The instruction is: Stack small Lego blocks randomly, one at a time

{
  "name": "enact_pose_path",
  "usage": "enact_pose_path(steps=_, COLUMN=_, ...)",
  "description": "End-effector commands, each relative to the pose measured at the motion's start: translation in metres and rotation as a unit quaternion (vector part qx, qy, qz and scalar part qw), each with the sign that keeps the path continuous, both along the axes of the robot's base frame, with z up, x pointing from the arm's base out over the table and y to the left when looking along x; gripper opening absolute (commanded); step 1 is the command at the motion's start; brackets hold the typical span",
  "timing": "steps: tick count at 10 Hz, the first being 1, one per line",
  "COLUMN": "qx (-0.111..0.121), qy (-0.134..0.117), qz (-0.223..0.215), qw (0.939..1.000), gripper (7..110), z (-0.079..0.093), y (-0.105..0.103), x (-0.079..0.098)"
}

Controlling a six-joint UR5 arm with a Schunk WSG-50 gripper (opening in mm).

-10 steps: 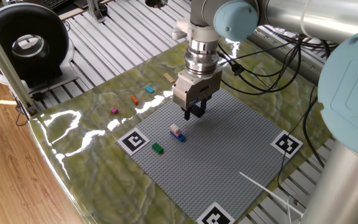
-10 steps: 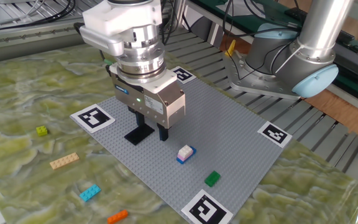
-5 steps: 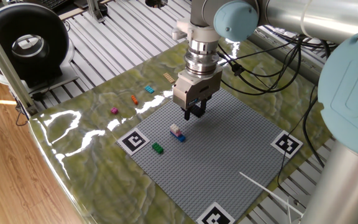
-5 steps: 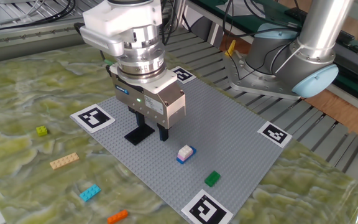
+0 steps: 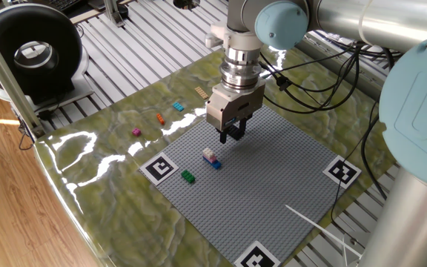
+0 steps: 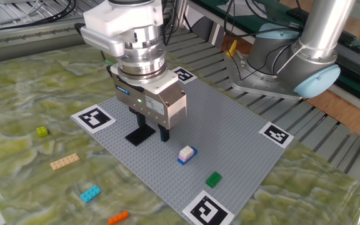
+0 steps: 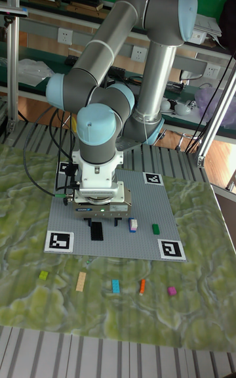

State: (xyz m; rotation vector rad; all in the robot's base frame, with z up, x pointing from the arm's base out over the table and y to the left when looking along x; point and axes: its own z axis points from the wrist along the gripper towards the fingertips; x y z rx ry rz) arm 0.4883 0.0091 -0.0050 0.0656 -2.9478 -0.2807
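Note:
My gripper hangs open just above the grey baseplate, nothing between its fingers. A dark flat plate lies on the baseplate right under it. To its right stands a white-pink brick on a blue one, and further on a green brick. Off the baseplate lie yellow-green, tan, cyan and orange bricks. The magenta brick shows near the table's edge. The tall fixed view has the gripper left of the small stack.
Black-and-white marker tags sit at the baseplate's corners. A black round device stands beyond the table's far left. Cables trail behind the arm. A thin white strip sticks out in front of the baseplate's right side.

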Motion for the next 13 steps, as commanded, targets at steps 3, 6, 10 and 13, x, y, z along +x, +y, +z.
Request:
enact_pose_path(steps=3, qx=0.006, qy=-0.001, qz=-0.005, qw=1.0000, gripper=66, z=0.0015, y=0.0023, x=0.0016)
enact_pose_path(steps=6, qx=0.006, qy=-0.001, qz=-0.005, qw=1.0000, gripper=66, z=0.0017, y=0.0031, x=0.0012)
enact_pose_path(steps=10, qx=0.003, qy=-0.002, qz=-0.003, qw=1.0000, gripper=66, z=0.0026, y=0.0015, x=0.0021)
enact_pose_path(steps=13, qx=0.001, qy=0.000, qz=-0.003, qw=1.0000, gripper=66, z=0.0063, y=0.0027, x=0.0052)
